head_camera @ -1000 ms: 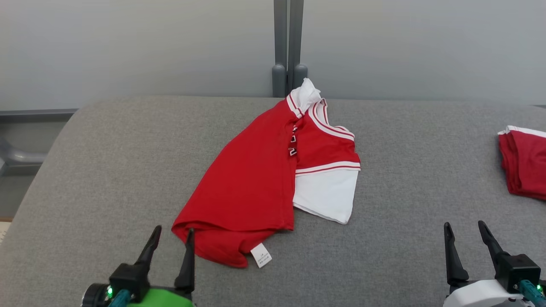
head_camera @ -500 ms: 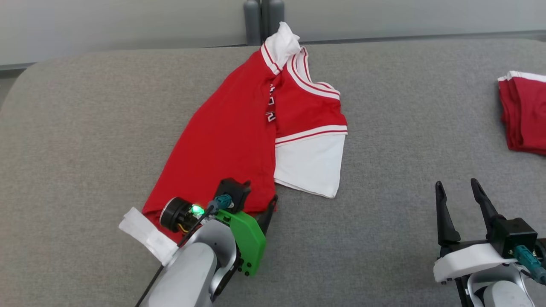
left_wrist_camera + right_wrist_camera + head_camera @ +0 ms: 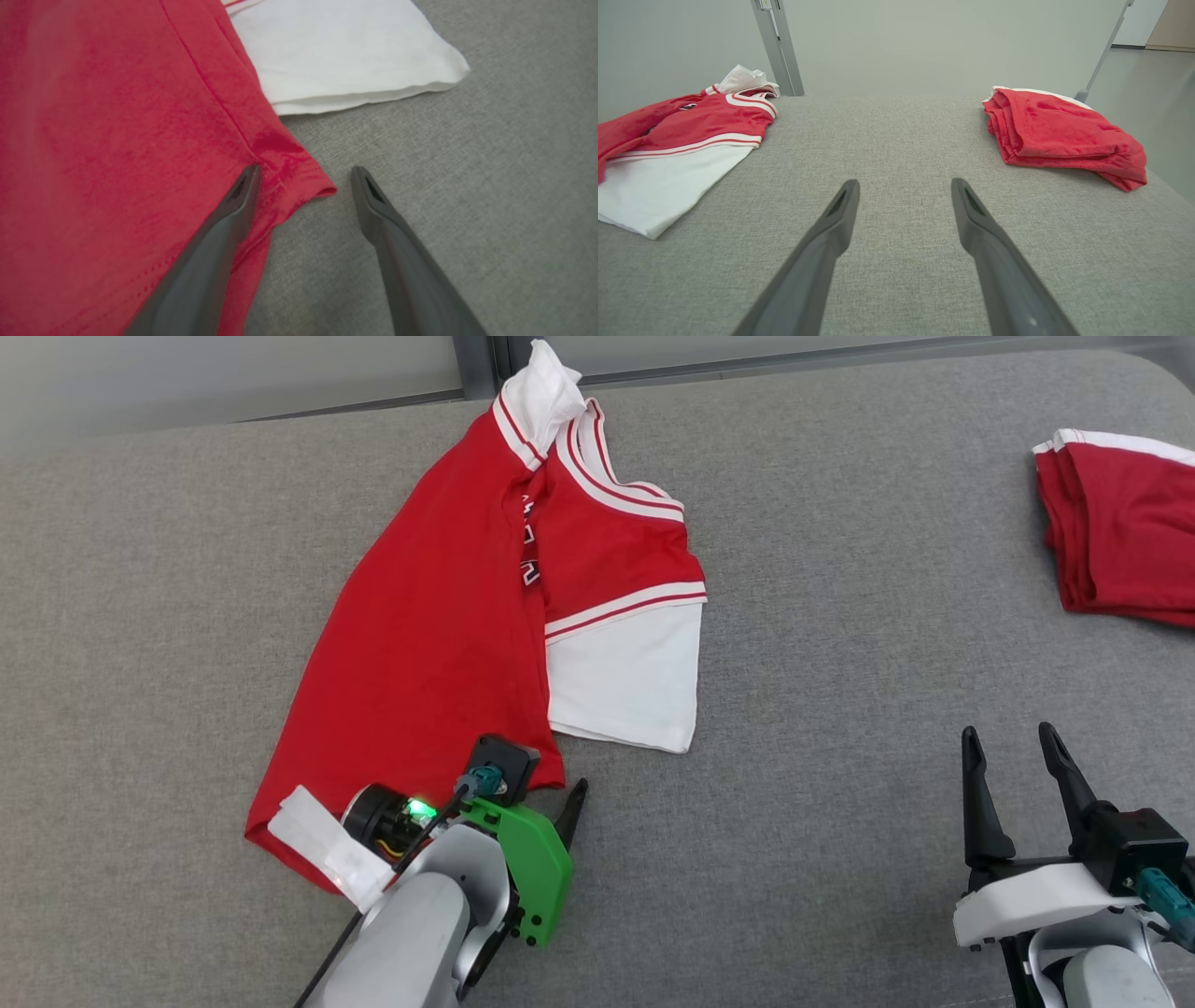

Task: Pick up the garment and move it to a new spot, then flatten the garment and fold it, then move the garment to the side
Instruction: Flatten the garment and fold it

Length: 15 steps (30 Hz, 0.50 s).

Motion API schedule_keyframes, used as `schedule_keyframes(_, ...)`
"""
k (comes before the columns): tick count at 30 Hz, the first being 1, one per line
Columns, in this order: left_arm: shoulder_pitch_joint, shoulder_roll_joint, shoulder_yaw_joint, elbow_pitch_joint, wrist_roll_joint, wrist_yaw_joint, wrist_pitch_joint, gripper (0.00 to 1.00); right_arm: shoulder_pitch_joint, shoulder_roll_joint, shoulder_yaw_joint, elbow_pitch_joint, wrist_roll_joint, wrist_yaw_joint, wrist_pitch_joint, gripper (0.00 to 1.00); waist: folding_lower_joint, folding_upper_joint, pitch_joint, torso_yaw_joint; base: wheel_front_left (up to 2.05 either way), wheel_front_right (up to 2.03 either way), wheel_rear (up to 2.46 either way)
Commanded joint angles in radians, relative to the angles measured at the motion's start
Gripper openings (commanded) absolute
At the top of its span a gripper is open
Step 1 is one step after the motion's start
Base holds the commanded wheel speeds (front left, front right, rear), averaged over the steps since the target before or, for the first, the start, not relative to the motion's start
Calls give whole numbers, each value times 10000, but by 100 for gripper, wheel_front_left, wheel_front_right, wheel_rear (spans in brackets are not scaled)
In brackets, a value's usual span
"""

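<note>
Left wrist view, lower centre: my left gripper [image 3: 306,171], jaws wide, straddles the hem of the crumpled red-and-white fabric garment [image 3: 117,140]; lifting, flattening, folding all remain.

White block lettering [image 3: 529,537] runs down the fold at the middle of the red-and-white shirt [image 3: 429,616], which lies on the grey table top. The crease swallows most of each character, and those that show are too small and skewed to read. Nothing else in the scene carries legible words, numbers or brand marks.
</note>
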<state>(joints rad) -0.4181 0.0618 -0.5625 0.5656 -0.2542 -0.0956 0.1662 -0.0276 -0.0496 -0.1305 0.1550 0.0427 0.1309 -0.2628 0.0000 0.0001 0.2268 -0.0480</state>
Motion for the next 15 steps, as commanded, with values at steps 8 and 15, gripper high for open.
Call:
schedule_keyframes(8, 10, 96, 23, 87, -392, -84, -89, 0, -86, -24, 26, 113, 31, -4, -26, 100, 0, -1, -156, 20, 0, 0, 0)
schedule_keyframes(15, 101, 48, 286, -375, -981, -100, -162, 0, 2, -24, 30, 199, 19, -4, -26, 100, 0, -1, -350, 74, 0, 0, 0)
